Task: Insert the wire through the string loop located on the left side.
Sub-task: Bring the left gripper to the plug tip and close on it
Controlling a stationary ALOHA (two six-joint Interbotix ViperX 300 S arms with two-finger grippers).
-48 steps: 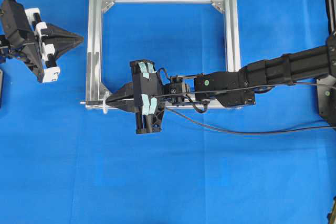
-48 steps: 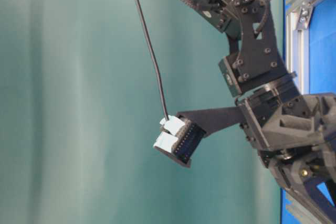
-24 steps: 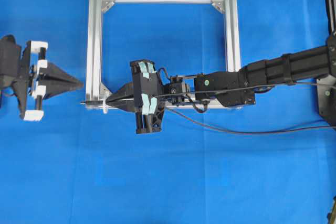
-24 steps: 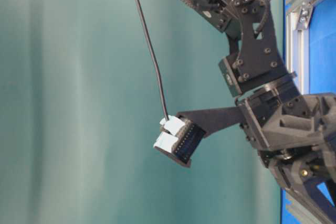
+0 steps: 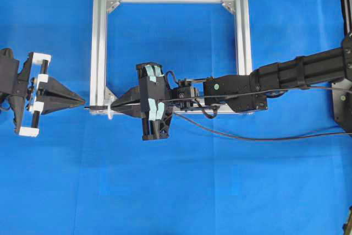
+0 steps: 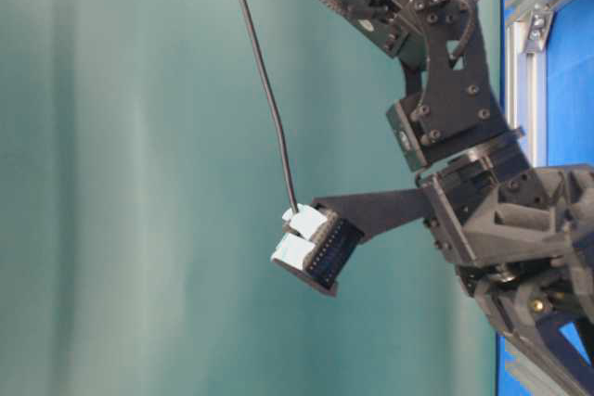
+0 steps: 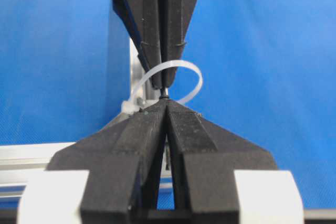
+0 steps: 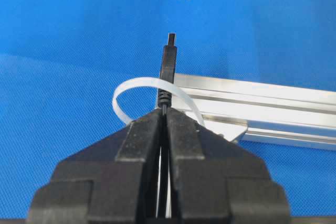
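A: Pinching the wire (image 8: 168, 72) tight, the right gripper (image 5: 114, 105) is sitting at the frame's (image 5: 99, 48) lower-left corner, same spot as a second ago. Jaws are closed on the cable just behind the plug.

B: Plug tip?

A: It is poking through the string loop (image 8: 152, 90) and sticking out past it on the left, over the blue cloth (image 5: 176, 191). In the right wrist view the loop is arching around the plug body.

B: And the left gripper (image 5: 81, 102)?

A: Jaws are pressed together with nothing between them. That is the change: a second ago it was up at the far left, tilted, level with the frame's upper half. Now it is lying level with the bottom rail, tips pointing at the plug, just beside it. Touching or not, I cannot tell.

B: Left wrist view?

A: It is showing both closed grippers tip to tip, with the loop (image 7: 173, 80) arching between them.
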